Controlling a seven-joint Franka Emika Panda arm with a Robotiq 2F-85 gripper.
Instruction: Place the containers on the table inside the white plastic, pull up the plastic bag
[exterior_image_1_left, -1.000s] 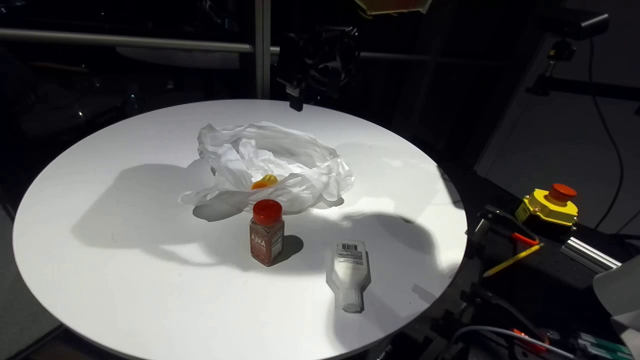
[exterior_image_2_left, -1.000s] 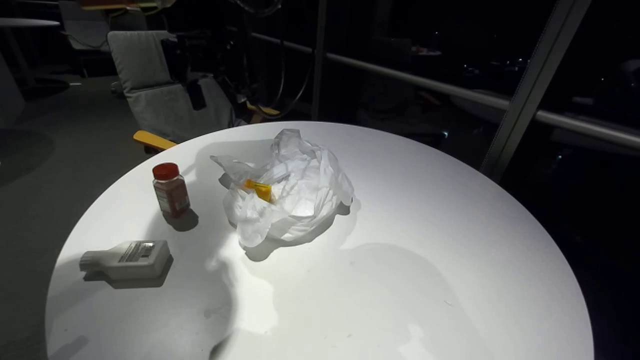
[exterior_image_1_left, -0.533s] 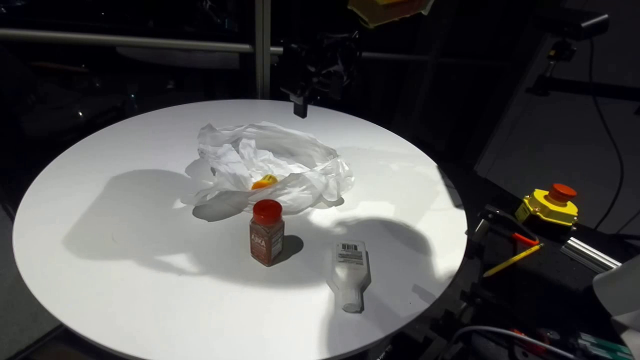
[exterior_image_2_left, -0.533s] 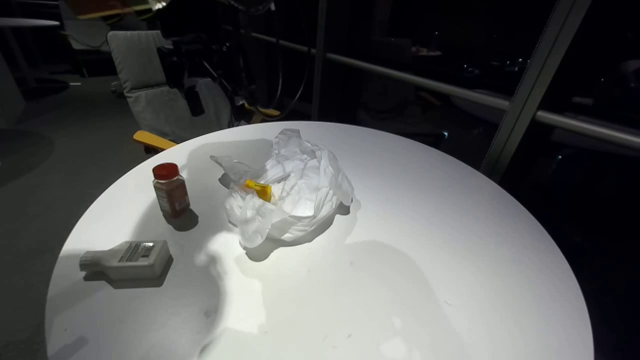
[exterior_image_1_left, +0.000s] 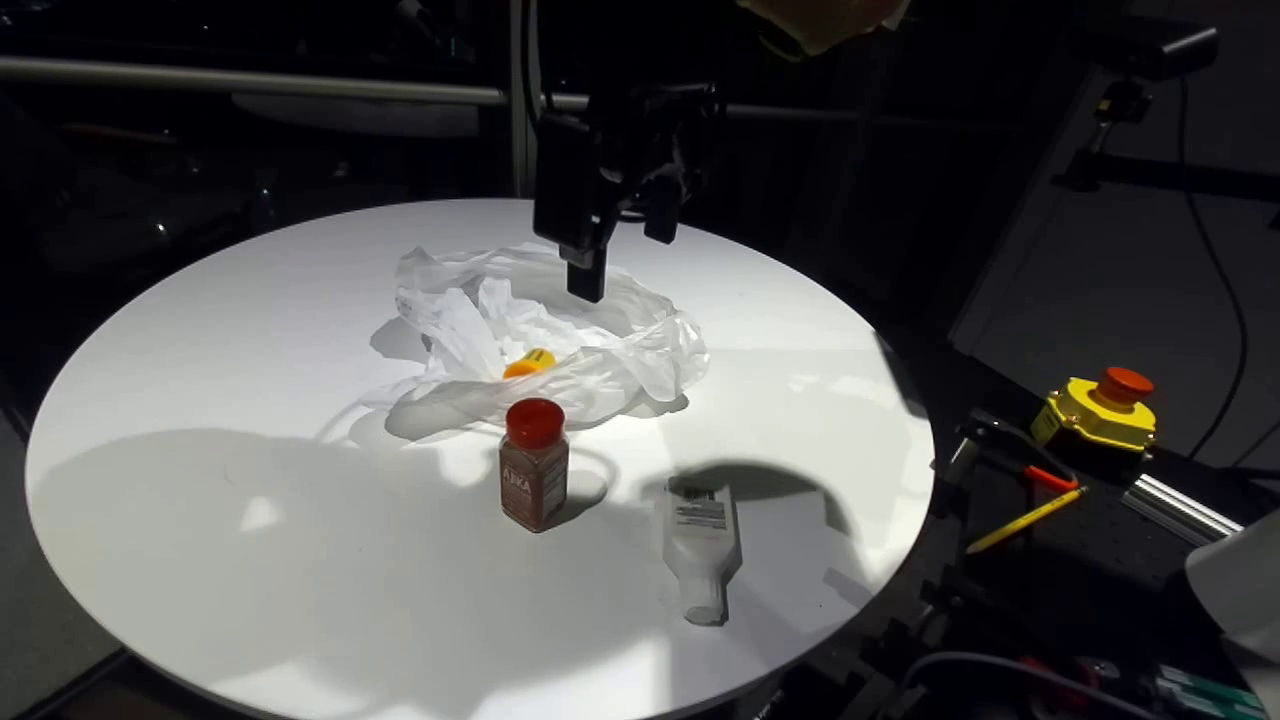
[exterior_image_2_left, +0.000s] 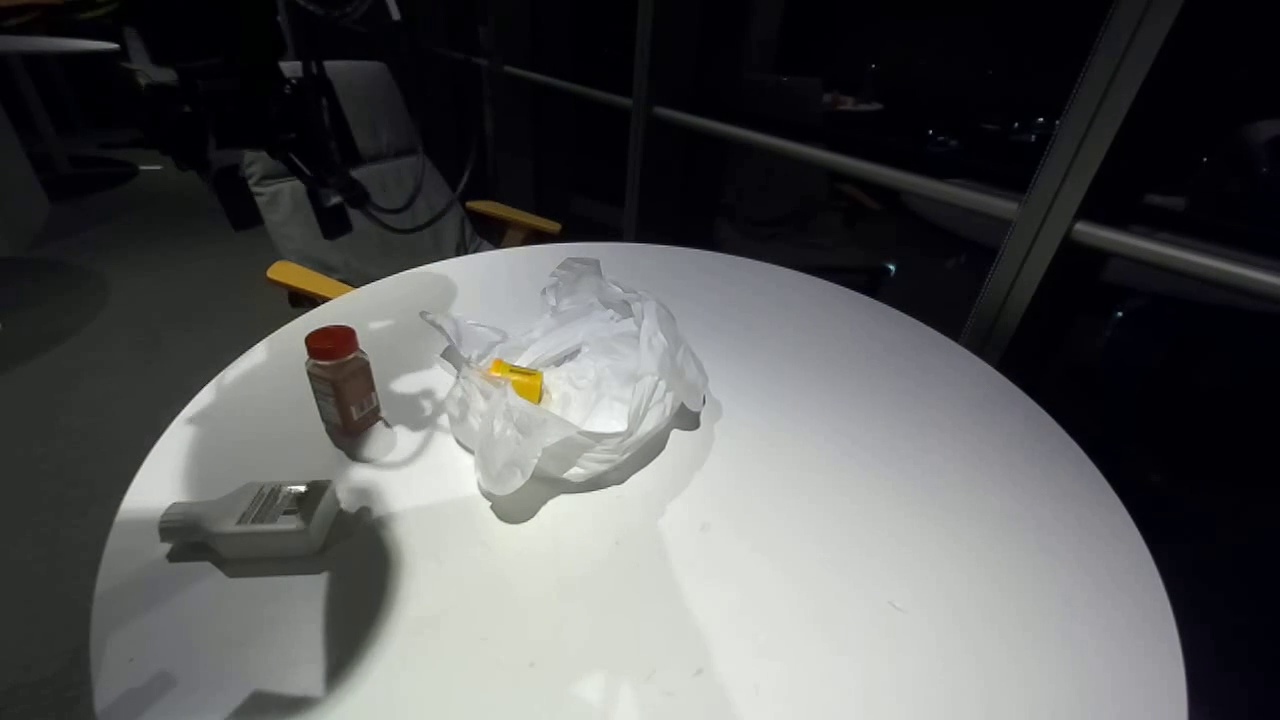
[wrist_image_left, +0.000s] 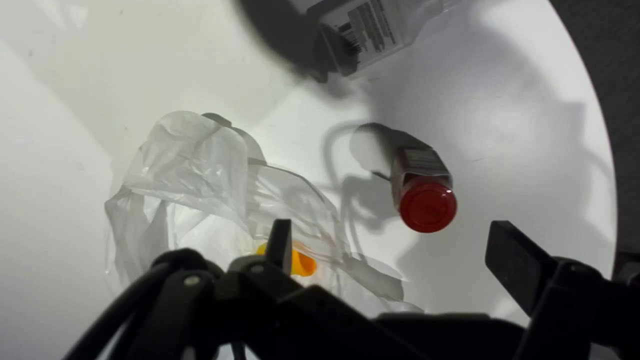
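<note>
Gaping wide, the claw (wrist_image_left: 391, 242) partly hides the yellow pot (wrist_image_left: 303, 263) in the wrist view

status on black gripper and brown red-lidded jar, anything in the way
Black gripper open, nothing held. Brown red-lidded jar upright on round white table, outside wrinkled white plastic bag. Nothing visible over jar.

Wrist view, and the white bottle (wrist_image_left: 375, 32) runs off the top edge! Lower down, the gripper (wrist_image_left: 390, 232) blots out the middle of the yellow-orange pot (wrist_image_left: 304, 264) and part of the bag (wrist_image_left: 190, 165). In an exterior view, a yellowish shape (exterior_image_1_left: 830, 20) is cropped up top, unidentifiable; upper left in an exterior view, darkness swallows the arm (exterior_image_2_left: 230, 100).
</note>
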